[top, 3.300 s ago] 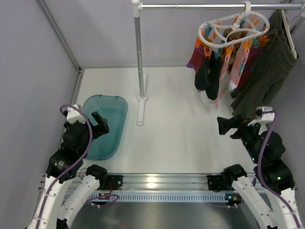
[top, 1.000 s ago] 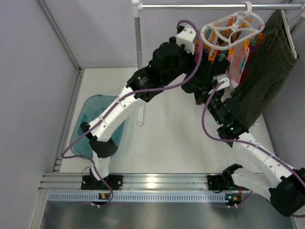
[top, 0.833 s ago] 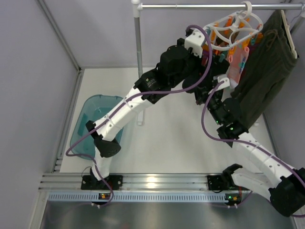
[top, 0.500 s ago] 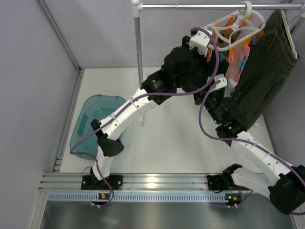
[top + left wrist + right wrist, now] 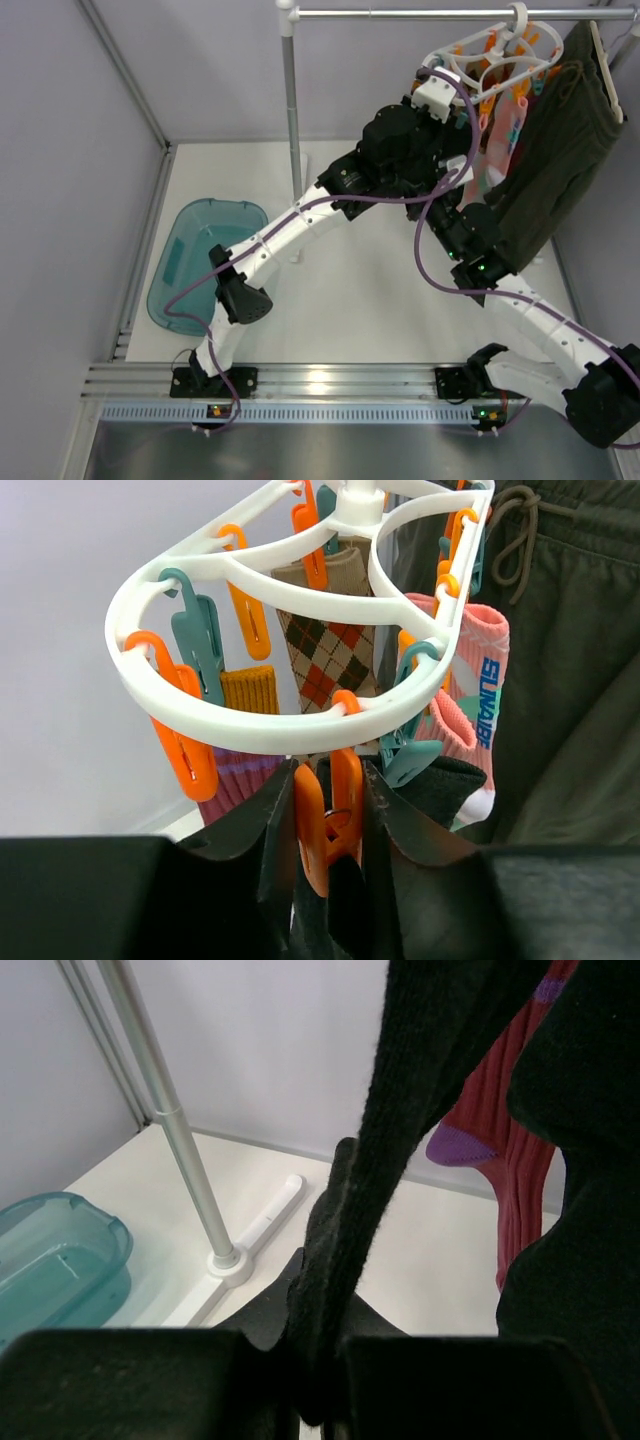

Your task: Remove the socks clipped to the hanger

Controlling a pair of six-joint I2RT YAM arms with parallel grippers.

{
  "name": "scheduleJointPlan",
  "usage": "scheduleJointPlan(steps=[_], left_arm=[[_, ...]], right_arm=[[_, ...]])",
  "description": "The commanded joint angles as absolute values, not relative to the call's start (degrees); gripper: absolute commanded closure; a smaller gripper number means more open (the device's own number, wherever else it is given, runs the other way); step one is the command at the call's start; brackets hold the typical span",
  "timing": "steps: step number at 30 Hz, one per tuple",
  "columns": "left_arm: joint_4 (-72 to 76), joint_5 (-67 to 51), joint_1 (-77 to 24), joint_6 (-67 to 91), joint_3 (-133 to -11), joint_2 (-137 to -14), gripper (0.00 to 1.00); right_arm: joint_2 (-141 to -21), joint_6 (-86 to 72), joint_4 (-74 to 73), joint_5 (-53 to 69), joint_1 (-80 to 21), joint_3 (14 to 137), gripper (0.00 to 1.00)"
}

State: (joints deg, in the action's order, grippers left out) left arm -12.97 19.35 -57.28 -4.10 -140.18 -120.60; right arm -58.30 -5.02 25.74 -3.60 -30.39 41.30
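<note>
The white hanger hangs from the rail, ringed with orange and teal clothespins. My left gripper is up under its near rim, fingers pressed on both sides of an orange clothespin that holds a black sock. An argyle sock, a pink-and-white sock and a maroon sock stay clipped. Lower down, my right gripper is shut on the black sock, pulled taut. From above, the hanger sits over both wrists, which hide the grippers.
A dark olive garment hangs right of the hanger, close behind the socks. The rack's upright pole and its foot stand at centre back. A teal tub lies on the table's left side.
My left arm has risen to the right under the hanger, and its jaws have closed from wide open onto the orange clothespin. The right gripper has closed on the black sock.
</note>
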Motion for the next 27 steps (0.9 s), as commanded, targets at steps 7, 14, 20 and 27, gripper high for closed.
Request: scheduleJointPlan(steps=[7, 14, 20, 27], left_arm=[[-6.0, 21.2, -57.0, -4.2, -142.2, -120.2, 1.00], [-6.0, 21.2, -56.9, -3.3, -142.0, -119.4, 1.00], [-6.0, 22.0, -57.0, -1.4, -136.2, -114.1, 0.65], [-6.1, 30.7, -57.0, 2.5, -119.7, -100.5, 0.03]], right_arm=[[-53.4, -6.0, 26.9, -4.2, -31.5, 38.3, 1.00], [-48.2, -7.2, 28.6, -2.7, -31.5, 31.3, 1.00], [-49.1, -10.4, 28.6, 7.3, -31.6, 29.8, 1.00], [-55.4, -19.8, 37.3, 18.5, -31.9, 29.7, 1.00]])
